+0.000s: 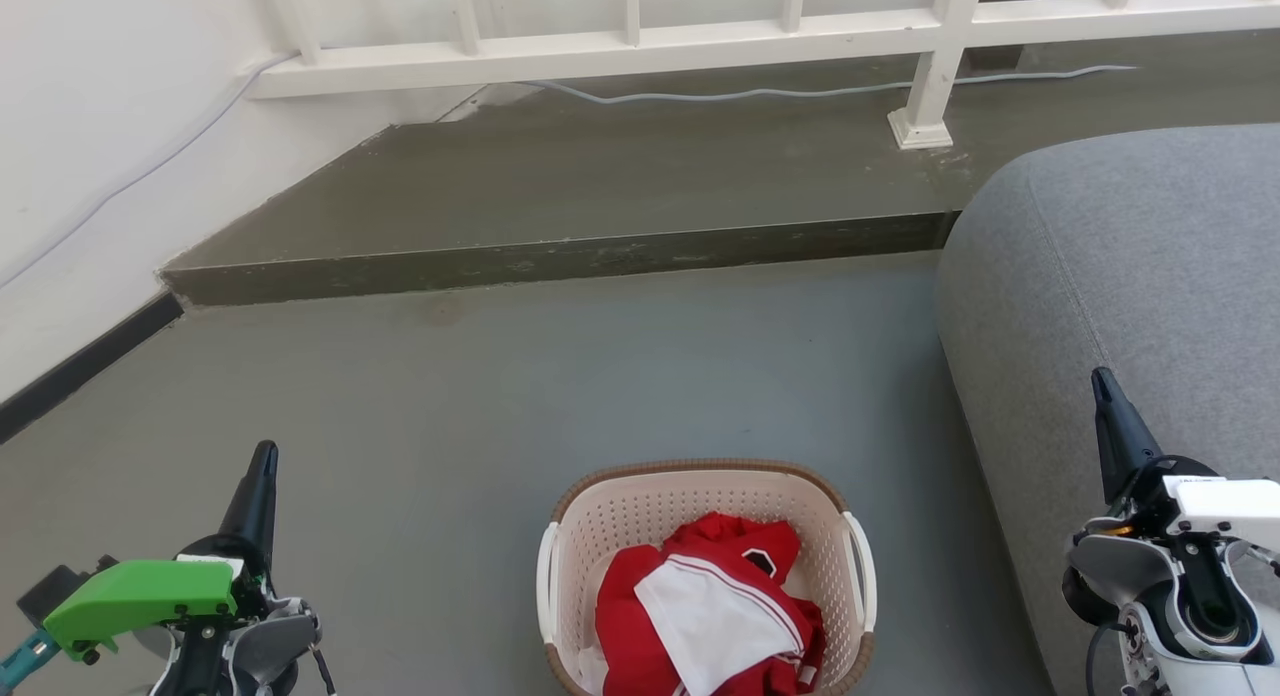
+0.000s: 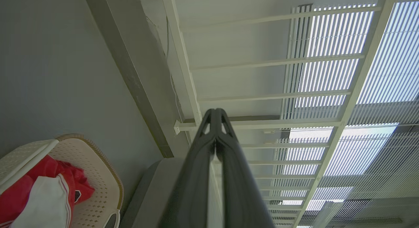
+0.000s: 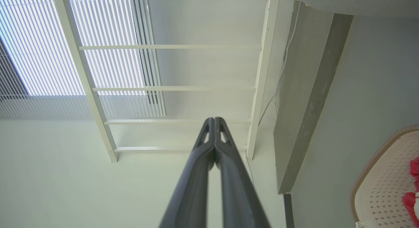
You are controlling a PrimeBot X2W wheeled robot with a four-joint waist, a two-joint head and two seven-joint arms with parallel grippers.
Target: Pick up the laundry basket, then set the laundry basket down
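Basket (image 1: 690, 506) sits on floor (image 1: 560, 376) between the arms, handles untouched, left gripper (image 1: 264, 454) and right gripper (image 1: 1103, 381) both clenched on nothing, well apart from it, so lift and set-down apparently remain undone.

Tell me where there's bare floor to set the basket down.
Bare floor runs from the laundry basket ahead to the step, and leftward past the left gripper to the wall. Tight on the right: the grey sofa sits close beside the basket.
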